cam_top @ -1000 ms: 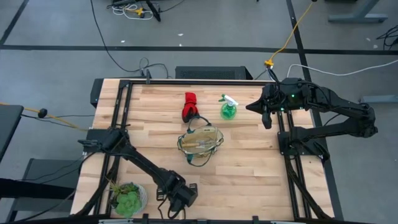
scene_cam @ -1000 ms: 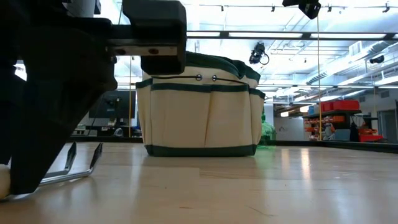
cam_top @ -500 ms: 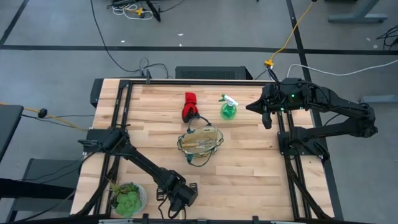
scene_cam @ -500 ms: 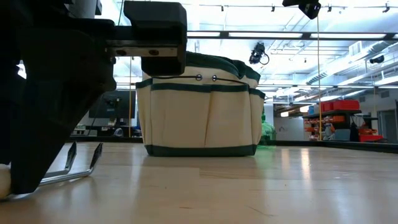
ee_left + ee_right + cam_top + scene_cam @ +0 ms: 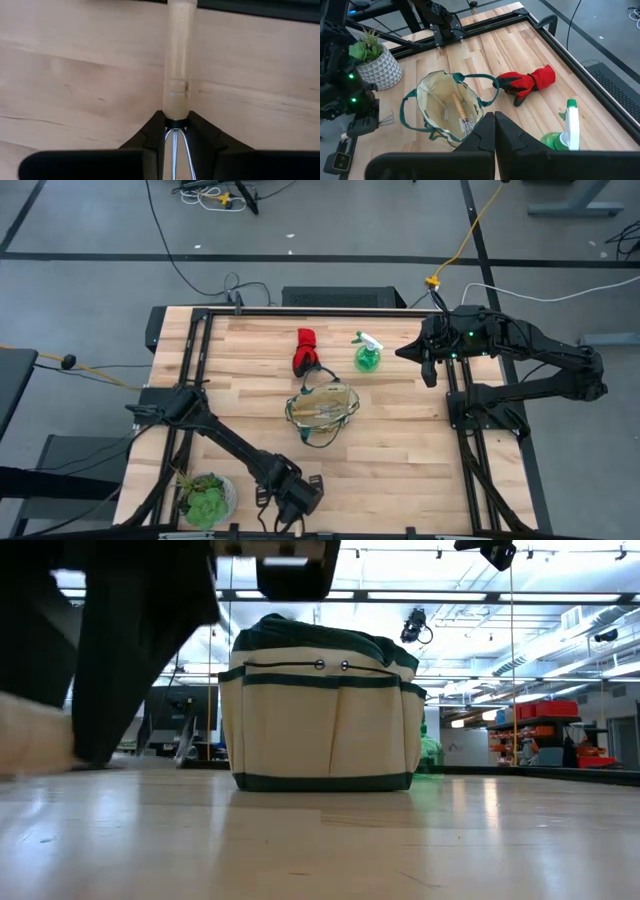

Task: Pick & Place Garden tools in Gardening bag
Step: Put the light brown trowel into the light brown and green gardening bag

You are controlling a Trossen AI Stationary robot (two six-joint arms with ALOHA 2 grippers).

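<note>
My left gripper (image 5: 296, 502) is near the table's front edge, shut on a hand rake with a pale wooden handle (image 5: 179, 55). The handle also shows blurred in the low view (image 5: 30, 735), with the prongs (image 5: 186, 744) above the table top. The tan bag with a green rim (image 5: 322, 408) stands mid-table with another rake (image 5: 460, 107) inside it. The red-and-black glove bundle (image 5: 304, 352) and the green spray bottle (image 5: 367, 356) are on the table beyond the bag. My right gripper (image 5: 428, 370) is shut and empty at the far right. My left gripper pinches the rake's neck (image 5: 176, 123), where the metal wires enter the wooden handle, between its two fingers. The fingers come from above and lie across the rake. The rake is roughly level and lifted clear of the table.
A green plant in a white pot (image 5: 206, 498) stands at the front left corner, close to my left arm. Bare wood lies to the right of the bag and along the front right.
My left gripper has gone up with the rake. The rake's prongs, which lay on the table before, are now lifted clear.
</note>
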